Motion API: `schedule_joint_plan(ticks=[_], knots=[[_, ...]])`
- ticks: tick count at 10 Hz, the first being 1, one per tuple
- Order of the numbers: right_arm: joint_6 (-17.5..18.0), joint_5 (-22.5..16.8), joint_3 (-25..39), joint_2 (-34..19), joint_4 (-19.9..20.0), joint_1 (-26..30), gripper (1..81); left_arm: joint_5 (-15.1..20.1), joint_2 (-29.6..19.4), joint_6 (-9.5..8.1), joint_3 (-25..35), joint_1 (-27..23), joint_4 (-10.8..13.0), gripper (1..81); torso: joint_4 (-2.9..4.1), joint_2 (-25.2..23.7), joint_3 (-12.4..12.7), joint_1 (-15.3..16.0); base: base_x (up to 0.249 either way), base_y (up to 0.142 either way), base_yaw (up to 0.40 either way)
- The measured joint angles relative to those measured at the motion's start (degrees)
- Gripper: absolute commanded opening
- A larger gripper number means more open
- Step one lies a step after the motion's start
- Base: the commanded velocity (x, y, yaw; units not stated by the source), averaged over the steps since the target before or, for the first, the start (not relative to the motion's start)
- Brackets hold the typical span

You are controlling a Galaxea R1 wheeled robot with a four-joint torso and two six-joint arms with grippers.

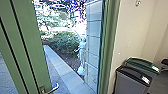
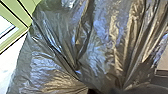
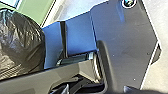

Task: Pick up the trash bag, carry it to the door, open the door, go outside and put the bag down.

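Note:
The black trash bag (image 2: pixel 100 45) looms large in the left wrist view, its folds drawn together at my left gripper (image 2: pixel 93 90), which is shut on it. Its rounded, glossy side (image 3: pixel 20 42) also appears in the right wrist view, beside the robot's dark plate. In the head view, the green door (image 1: pixel 27 45) stands ajar on the left, with a metal handle (image 1: pixel 53 89) low near its edge. Daylight and a paved path (image 1: pixel 62 71) show through the gap between the door and the green frame (image 1: pixel 110 45).
Two bins stand right of the doorway, one with a dark lid (image 1: pixel 133 75) and one with a green lid (image 1: pixel 142 63). Beyond the opening are a bush (image 1: pixel 65 42), a pale tiled wall (image 1: pixel 93 45) and a small person-like figure (image 1: pixel 81 53), washed out by light.

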Motion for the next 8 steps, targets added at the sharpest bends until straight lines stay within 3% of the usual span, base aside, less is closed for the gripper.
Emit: schedule_joint_plan(ticks=[8], knots=[[0.00, 0.13, 0.06, 0.02, -0.37, 0.00, 81.1, -0.28, -1.76, 0.33, 2.71, 0.48, 0.85, 1.0, 0.00, 0.00, 0.00, -0.02, 0.000, 0.000, 0.249]])
